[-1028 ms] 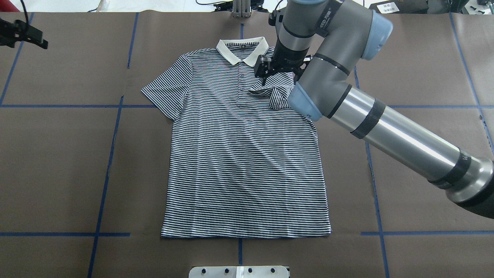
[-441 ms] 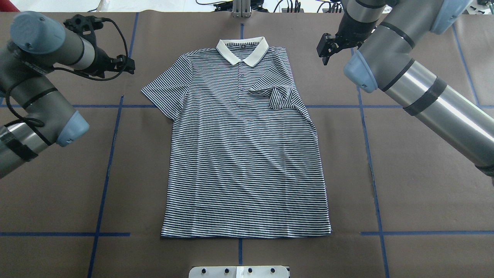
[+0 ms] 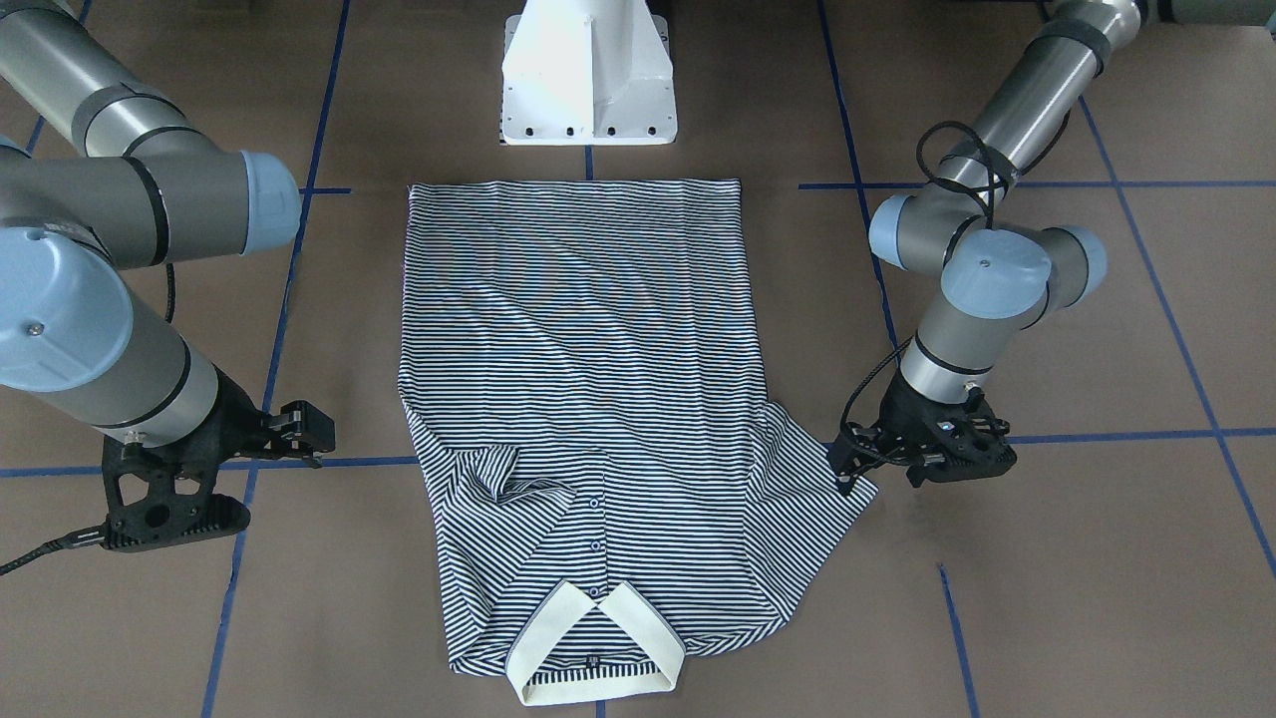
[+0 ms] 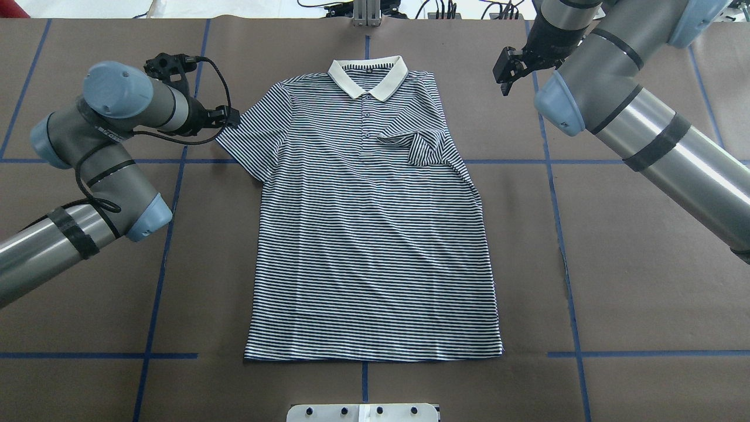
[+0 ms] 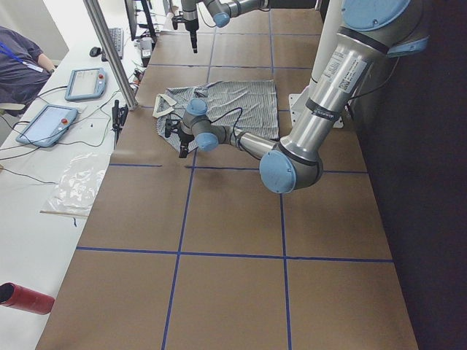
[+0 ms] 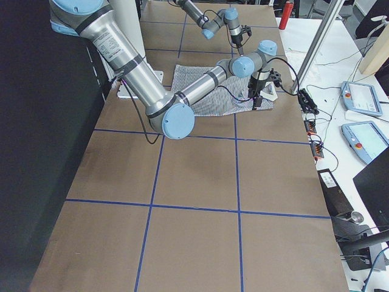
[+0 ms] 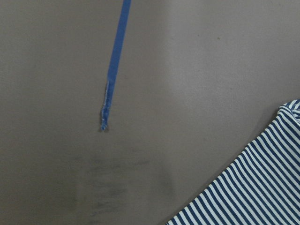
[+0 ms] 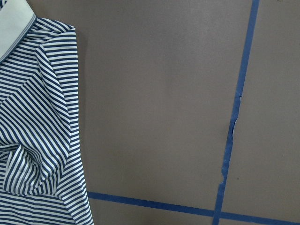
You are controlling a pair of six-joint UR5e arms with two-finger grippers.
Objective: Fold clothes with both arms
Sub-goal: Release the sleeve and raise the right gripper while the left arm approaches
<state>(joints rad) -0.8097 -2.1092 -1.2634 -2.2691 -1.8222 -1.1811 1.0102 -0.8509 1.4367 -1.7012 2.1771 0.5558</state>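
The striped polo shirt (image 4: 369, 234) lies flat and face up, its cream collar (image 4: 368, 76) at the far side. One sleeve (image 4: 419, 146) is folded in onto the chest. The other sleeve (image 4: 252, 140) is spread out. My left gripper (image 4: 229, 119) is open and low at that sleeve's outer edge (image 3: 807, 479), holding nothing; it also shows in the front view (image 3: 879, 484). The left wrist view shows mostly bare table and blue tape, with the sleeve's edge (image 7: 262, 187). My right gripper (image 4: 505, 88) looks open and empty over bare table beside the shirt's shoulder (image 8: 37, 117).
The table is covered in brown paper with blue tape lines (image 4: 565, 246). The white pedestal base (image 3: 588, 90) stands by the shirt's hem. A metal post (image 4: 366, 12) rises beyond the collar. A side bench holds tablets (image 5: 47, 124) and cables.
My right gripper left the shirt's shoulder and moved right, off the shirt. My left arm came in from the side and its gripper now stands at the spread sleeve. The folded sleeve stays put.
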